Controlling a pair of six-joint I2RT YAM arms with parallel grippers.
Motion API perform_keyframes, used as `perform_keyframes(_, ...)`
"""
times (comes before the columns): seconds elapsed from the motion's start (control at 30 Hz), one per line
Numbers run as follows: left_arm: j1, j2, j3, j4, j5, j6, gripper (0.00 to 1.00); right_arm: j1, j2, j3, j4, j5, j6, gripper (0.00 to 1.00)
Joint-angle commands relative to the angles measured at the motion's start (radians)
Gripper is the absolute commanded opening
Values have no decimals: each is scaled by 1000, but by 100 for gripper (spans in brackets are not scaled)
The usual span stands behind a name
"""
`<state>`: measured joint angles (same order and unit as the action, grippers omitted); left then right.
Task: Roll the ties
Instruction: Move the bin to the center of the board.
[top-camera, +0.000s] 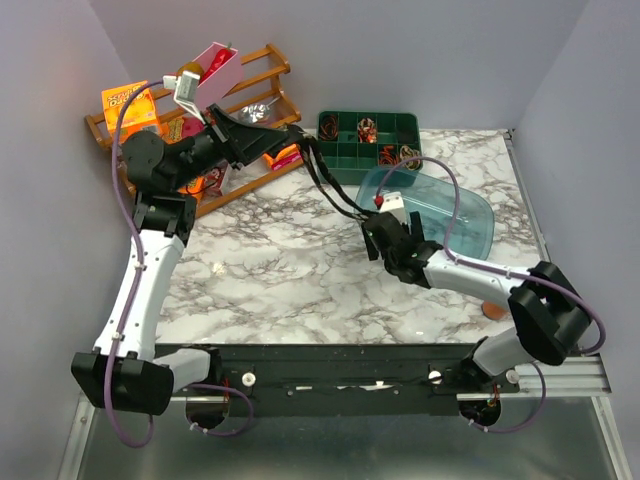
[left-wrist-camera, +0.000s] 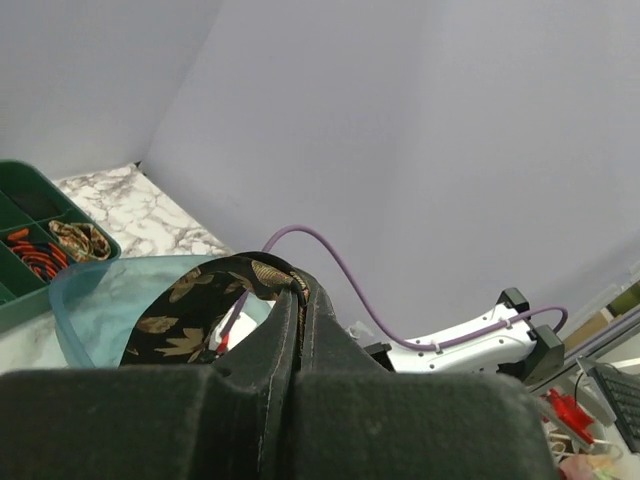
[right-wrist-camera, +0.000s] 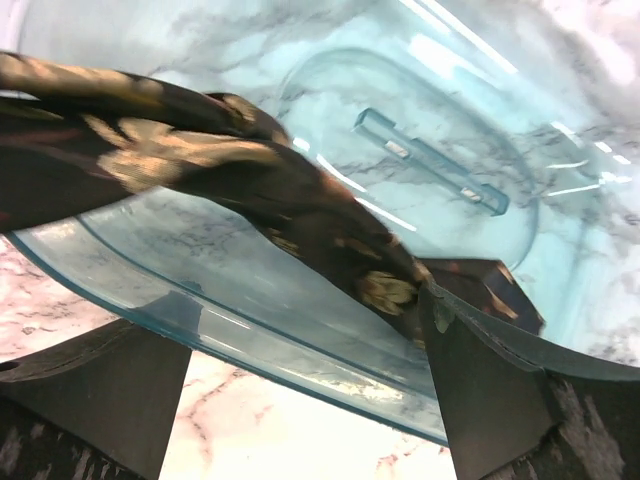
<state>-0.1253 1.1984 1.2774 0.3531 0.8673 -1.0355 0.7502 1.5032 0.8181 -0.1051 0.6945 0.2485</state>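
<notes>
Table: white-and-grey marbled top; both arms reach out over it from the near edge.
Wooden rack: a slatted rack at the far left corner, holding an orange box and a pink box.
Tub: a clear teal plastic tub at far right of centre. It shows under the tie in the right wrist view and behind it in the left wrist view.
Tray: a green compartment tray sits just beyond the tub, with small coils in several cells, some red-orange and one tan-patterned.
Tie: a dark tie with tan-gold leaf pattern hangs off the table, strung between the two grippers from the rack side down to the tub's near-left rim.
Left gripper: raised beside the rack; its fingers are pressed together, pinching a fold of the tie.
Right gripper: at the tub's left rim; its fingers are spread wide, and the tie only lies against the tip of one finger, not clamped.
</notes>
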Motion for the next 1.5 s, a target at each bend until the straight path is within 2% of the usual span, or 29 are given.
perform_keyframes(0.0,29,-51,83,-84,70,57,0,-12,-81,12,-8,50,-14,97)
perform_keyframes(0.2,62,-57,171,-158,79,86,0,-14,-156,12,-25,-1,-29,97)
perform_keyframes(0.73,116,-3,266,-212,79,68,0,-12,-67,4,-130,-99,-3,100)
perform_keyframes(0.93,147,1,296,-187,73,43,0,-15,-101,45,-143,-163,-12,100)
perform_keyframes(1.27,168,7,321,101,79,-159,0,-14,-167,113,-98,-259,-31,99)
perform_keyframes(1.47,185,-29,347,14,94,-104,0,-18,-153,159,-25,-283,-54,95)
